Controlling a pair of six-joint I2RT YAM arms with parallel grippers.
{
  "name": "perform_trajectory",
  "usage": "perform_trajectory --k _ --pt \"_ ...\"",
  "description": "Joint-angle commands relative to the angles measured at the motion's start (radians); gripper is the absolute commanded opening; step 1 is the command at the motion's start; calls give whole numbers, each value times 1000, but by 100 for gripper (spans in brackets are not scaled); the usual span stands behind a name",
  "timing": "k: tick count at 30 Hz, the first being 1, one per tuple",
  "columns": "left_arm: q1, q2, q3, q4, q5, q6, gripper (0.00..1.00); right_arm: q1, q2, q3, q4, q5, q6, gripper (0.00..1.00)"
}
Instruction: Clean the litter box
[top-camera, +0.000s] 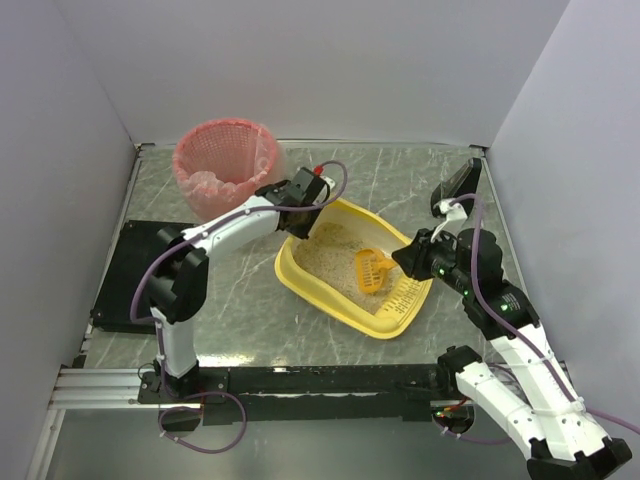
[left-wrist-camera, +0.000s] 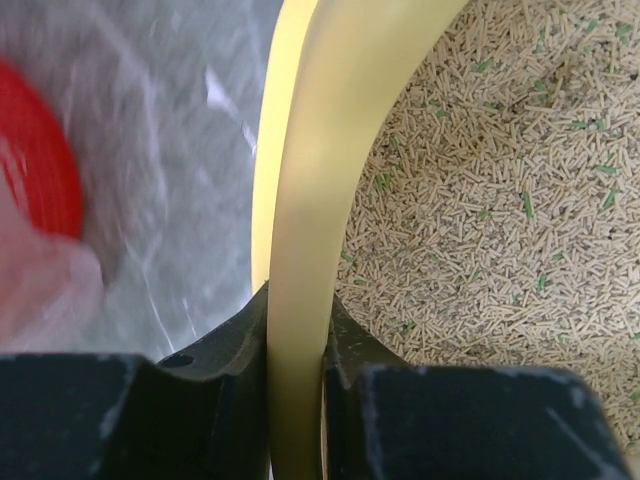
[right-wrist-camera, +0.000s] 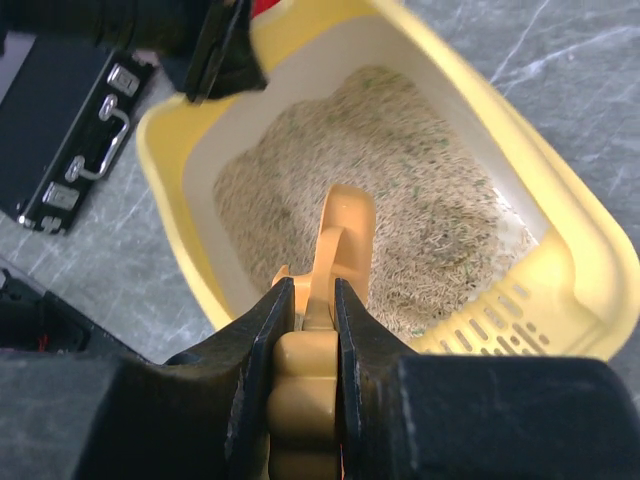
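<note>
Litter box (top-camera: 320, 300) sits on the table (top-camera: 400, 180) about mid-surface, turned diagonally: slotted lip toward the near right, opposite end toward the far left corner, where the basket (top-camera: 250, 145) stands just beside it but not touching. Box holds beige pellet litter (left-wrist-camera: 480, 200) with scattered green bits; the litter is spread unevenly, with the pale inner wall showing above it in the right wrist view. Left gripper (top-camera: 300, 225) is at the far-left end of the box; the left wrist view shows its two black fingers (left-wrist-camera: 225, 350) pressed against either side of the yellow rim, one outside and one on the litter side, so it is clamped on the litter box wall. Right gripper (top-camera: 405, 258) hangs over the slotted end, jaws closed on the handle of the orange scoop (top-camera: 375, 270); the handle fills the gap between the jaws. The scoop head points into the box, over the litter near the lip; whether it touches the litter cannot be told. A black case (top-camera: 125, 270) lies along the left edge of the table, apart from the box.
</note>
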Motion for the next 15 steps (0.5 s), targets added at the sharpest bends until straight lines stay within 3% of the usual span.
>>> perform_trajectory --k 1,3,7,15 --pt "-51 -130 -101 -34 -31 -221 13 -7 -2 10 59 111 31 0" --pt "-54 -166 -129 -27 -26 -251 8 -6 17 19 42 218 56 0" --pt "-59 -193 -152 -38 -65 -300 1 -7 73 62 -1 284 82 0" --pt "-64 -200 -136 -63 -111 -306 1 23 229 196 -167 393 93 0"
